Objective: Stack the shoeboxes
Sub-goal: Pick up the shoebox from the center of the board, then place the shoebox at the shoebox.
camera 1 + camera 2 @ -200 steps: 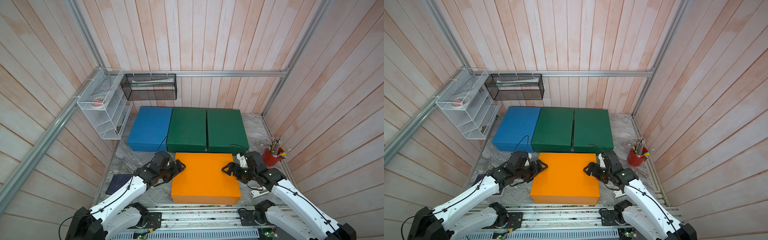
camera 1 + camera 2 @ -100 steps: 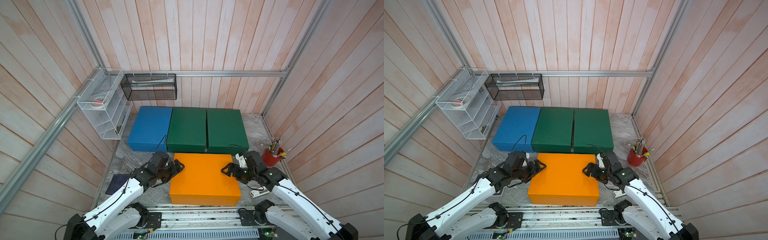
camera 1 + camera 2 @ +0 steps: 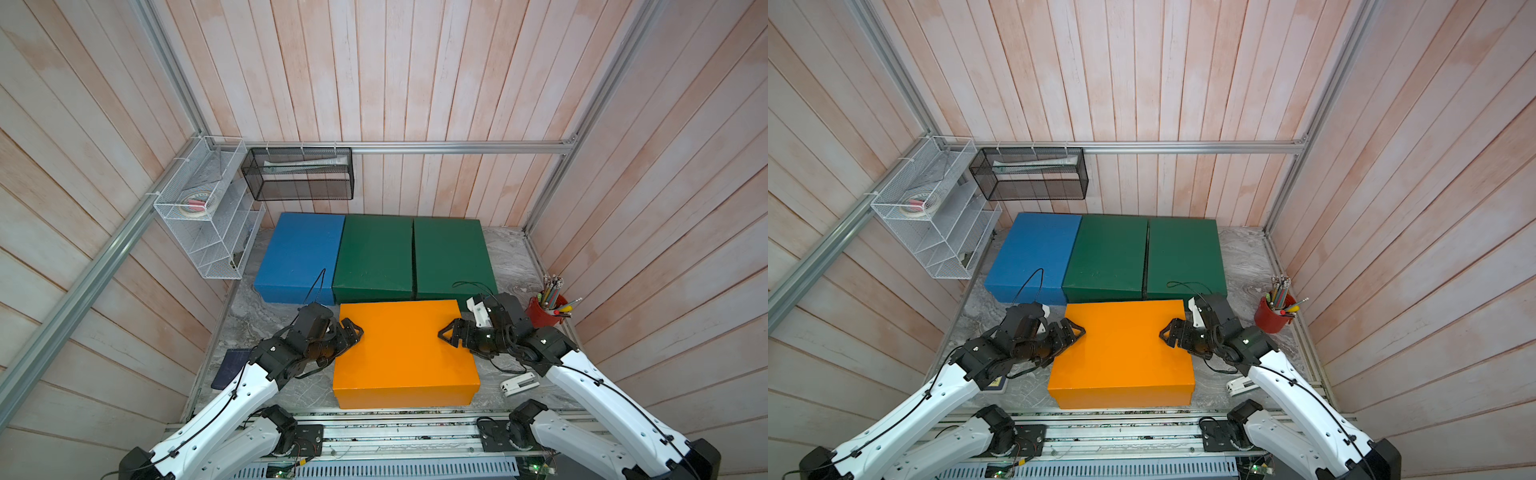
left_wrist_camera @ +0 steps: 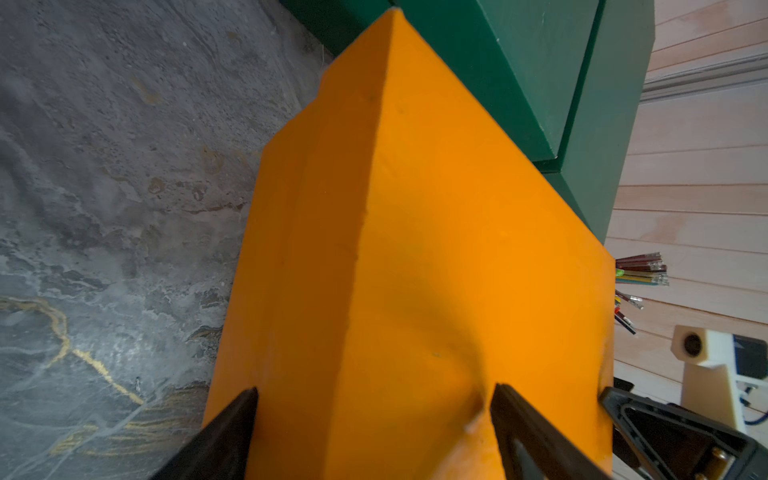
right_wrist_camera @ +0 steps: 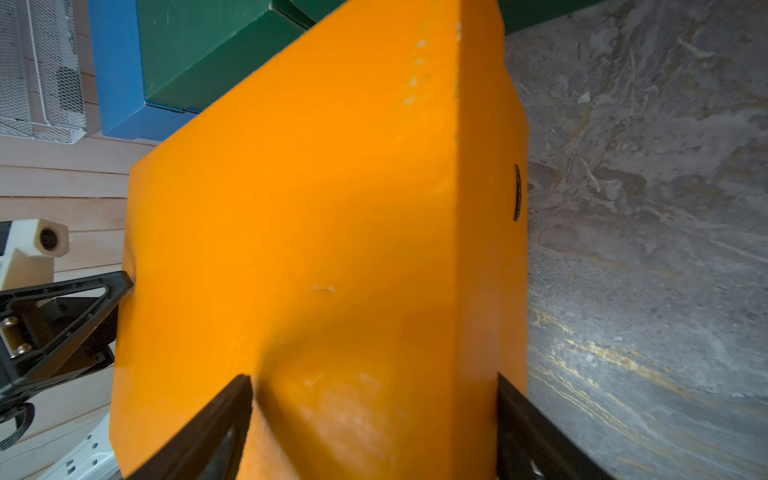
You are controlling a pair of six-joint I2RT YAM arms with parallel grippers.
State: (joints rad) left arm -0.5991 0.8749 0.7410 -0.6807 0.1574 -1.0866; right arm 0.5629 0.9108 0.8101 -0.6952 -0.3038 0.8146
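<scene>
1. The left gripper is spread wide open. It sits over the top left edge of the orange shoebox. In the left wrist view, one finger is against the box's side wall. The other finger pushes on the lid, and the lid dips in a little there.
2. The right gripper is spread wide open too. It sits over the top right edge of the orange shoebox. In the right wrist view, one finger is on the lid and the other finger is against the side wall.
3. The orange shoebox is between the two grippers, with its lid on. It is off the floor.
4. Just behind the orange shoebox, three more boxes stand close together in a row. The blue shoebox is behind its left corner. Next come the middle green shoebox and the end green shoebox.
5. To the right of the orange shoebox is a red cup full of pencils. A white stapler lies near the box's front right corner.
6. To the left of the orange shoebox, a dark blue flat thing lies partly under the left arm.
7. Far behind and left of the orange shoebox hang a white wire rack and a black mesh basket.
</scene>
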